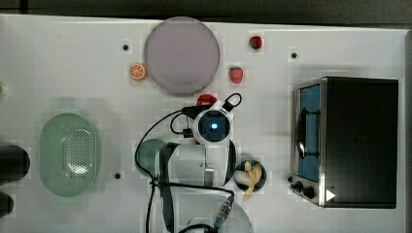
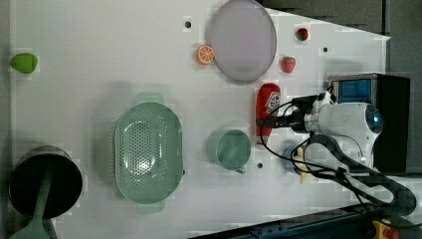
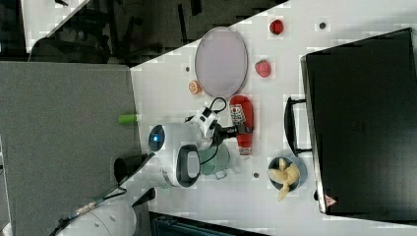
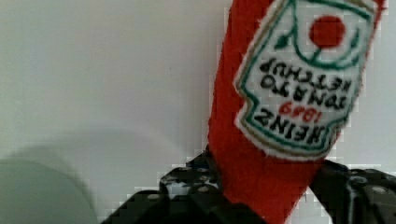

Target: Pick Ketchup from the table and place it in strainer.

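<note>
Lying flat on the white table point(image 2: 99, 59), the Ketchup point(image 2: 267, 107) is sitting between the gripper point(image 4: 261, 186) fingers, which are clasping its body. At nine o'clock in the left view the strainer point(image 2: 148, 152) is resting, cup point(image 2: 230, 148) between them.

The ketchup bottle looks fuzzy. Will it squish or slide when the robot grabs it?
The Ketchup looks like felt with a stitched label, so it probably gives a little and feels light. That fuzzy surface likely won't slip between the gripper fingers. Lying flat on the table, it seems unlikely to roll.
</note>
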You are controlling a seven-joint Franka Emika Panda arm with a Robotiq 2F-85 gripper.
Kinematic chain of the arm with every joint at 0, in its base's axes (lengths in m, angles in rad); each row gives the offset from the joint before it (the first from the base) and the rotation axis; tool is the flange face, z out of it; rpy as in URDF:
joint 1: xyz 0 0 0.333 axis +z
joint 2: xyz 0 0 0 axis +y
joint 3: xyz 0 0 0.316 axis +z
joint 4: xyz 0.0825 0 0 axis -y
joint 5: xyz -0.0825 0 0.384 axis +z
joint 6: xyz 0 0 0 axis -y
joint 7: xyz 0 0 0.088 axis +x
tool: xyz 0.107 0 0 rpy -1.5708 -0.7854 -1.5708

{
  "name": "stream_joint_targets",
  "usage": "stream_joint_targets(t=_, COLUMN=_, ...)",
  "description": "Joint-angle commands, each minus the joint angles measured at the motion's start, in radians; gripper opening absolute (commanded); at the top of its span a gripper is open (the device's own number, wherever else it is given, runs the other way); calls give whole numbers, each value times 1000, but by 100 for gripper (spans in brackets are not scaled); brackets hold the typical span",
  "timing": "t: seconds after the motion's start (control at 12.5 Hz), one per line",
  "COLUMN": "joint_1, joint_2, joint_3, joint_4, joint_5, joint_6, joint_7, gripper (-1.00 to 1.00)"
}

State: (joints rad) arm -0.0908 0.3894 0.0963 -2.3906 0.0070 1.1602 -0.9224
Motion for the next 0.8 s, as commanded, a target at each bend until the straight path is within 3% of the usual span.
stream_joint_targets(t=0.08, joint_1=5, joint_2=-138, joint_3=-1, joint_4=19, joint_5=4, joint_6=-36, joint_7=-28, gripper=16)
stream_joint_targets(t=0.32, joint_1=9, joint_2=-313, joint_3=14, joint_4=44, joint_5=5, joint_6=-258, joint_7=-25, gripper=16)
stream_joint_targets(t=0.64, joint_1=19, joint_2=-472, joint_3=79, joint_4=156, joint_5=7, joint_6=-632, joint_7=99, gripper=16)
stream_joint_targets(t=0.8, joint_1=31, joint_2=-496, joint_3=133, joint_4=205, joint_5=8, joint_6=-679, joint_7=164, gripper=16)
